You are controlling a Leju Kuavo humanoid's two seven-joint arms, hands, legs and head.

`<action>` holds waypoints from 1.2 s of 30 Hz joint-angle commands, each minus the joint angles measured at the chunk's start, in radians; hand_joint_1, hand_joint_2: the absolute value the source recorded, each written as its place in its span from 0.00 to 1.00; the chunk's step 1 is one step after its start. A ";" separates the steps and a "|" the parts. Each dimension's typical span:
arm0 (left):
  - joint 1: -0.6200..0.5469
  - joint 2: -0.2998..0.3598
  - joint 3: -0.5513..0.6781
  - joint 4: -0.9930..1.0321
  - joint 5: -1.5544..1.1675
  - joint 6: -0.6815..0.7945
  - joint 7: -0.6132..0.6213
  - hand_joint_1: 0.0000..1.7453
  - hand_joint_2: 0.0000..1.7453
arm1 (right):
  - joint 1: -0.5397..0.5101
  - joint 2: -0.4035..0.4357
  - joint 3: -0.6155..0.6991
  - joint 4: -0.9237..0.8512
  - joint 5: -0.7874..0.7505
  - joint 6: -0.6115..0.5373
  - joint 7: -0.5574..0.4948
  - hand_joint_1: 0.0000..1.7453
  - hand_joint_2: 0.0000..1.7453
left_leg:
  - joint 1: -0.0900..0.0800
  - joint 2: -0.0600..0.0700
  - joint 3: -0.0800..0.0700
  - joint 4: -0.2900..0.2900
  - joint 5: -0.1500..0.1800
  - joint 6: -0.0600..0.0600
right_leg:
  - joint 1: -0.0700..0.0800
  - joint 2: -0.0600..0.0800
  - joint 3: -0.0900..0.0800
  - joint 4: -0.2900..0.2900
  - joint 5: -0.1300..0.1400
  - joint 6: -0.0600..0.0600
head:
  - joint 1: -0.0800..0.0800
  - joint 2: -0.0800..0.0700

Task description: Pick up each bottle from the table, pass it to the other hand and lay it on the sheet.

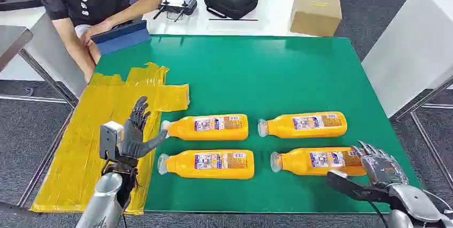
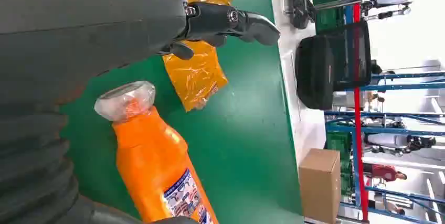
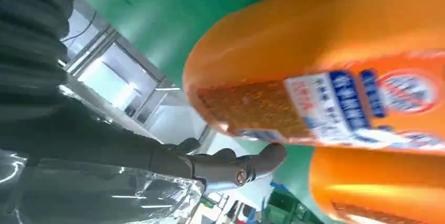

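Four orange bottles lie on their sides on the green table, in two rows of two, every cap pointing toward the robot's left and every long axis running left to right.

The right hand rests at the base end of the near-right bottle, fingers spread over the bottle's end. Whether they actually press it cannot be told; no grip is closed. The bottle extends away from this hand toward the robot's left, so the hand meets it end-on rather than across its body.

The left hand is raised with fingers apart and holds nothing. The cap of the far-left bottle lies just beside its thumb.

The yellow sheet lies under and beyond the left hand.

Judgement: the right hand is nearer the near-right bottle and should take it first.
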 commanded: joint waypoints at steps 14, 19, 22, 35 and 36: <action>-0.052 0.018 -0.019 0.088 0.011 -0.004 -0.003 0.00 1.00 | -0.024 -0.066 0.118 0.012 -0.052 0.050 -0.019 0.00 1.00 | 0.001 0.001 0.004 0.000 -0.002 -0.004 | 0.001 0.001 0.004 -0.001 -0.001 -0.002 | 0.000 0.000; -0.068 0.019 -0.020 0.121 0.023 -0.005 -0.009 0.00 1.00 | -0.067 -0.153 0.167 0.058 -0.051 0.047 -0.018 0.00 1.00 | 0.001 0.002 0.006 0.000 -0.003 -0.005 | 0.001 0.002 0.006 -0.001 -0.002 -0.003 | 0.000 0.000; -0.073 0.025 -0.019 0.131 0.031 -0.010 -0.019 0.00 1.00 | -0.099 -0.204 0.198 0.089 -0.069 0.055 -0.083 0.00 1.00 | 0.000 0.002 0.003 0.000 -0.001 -0.003 | 0.000 0.001 0.003 -0.001 0.000 -0.001 | 0.000 0.000; -0.086 0.036 -0.021 0.159 0.043 -0.004 -0.036 0.00 1.00 | -0.132 -0.254 0.241 0.162 -0.074 -0.002 -0.151 0.00 1.00 | 0.000 0.001 0.006 -0.001 -0.002 -0.004 | 0.000 0.001 0.006 -0.002 -0.001 -0.003 | 0.000 0.000; -0.087 0.035 -0.021 0.158 0.043 -0.004 -0.036 0.00 1.00 | -0.132 -0.252 0.244 0.162 -0.073 -0.001 -0.150 0.00 1.00 | 0.001 0.002 0.006 -0.001 -0.003 -0.005 | 0.001 0.001 0.007 -0.002 -0.001 -0.003 | 0.000 0.000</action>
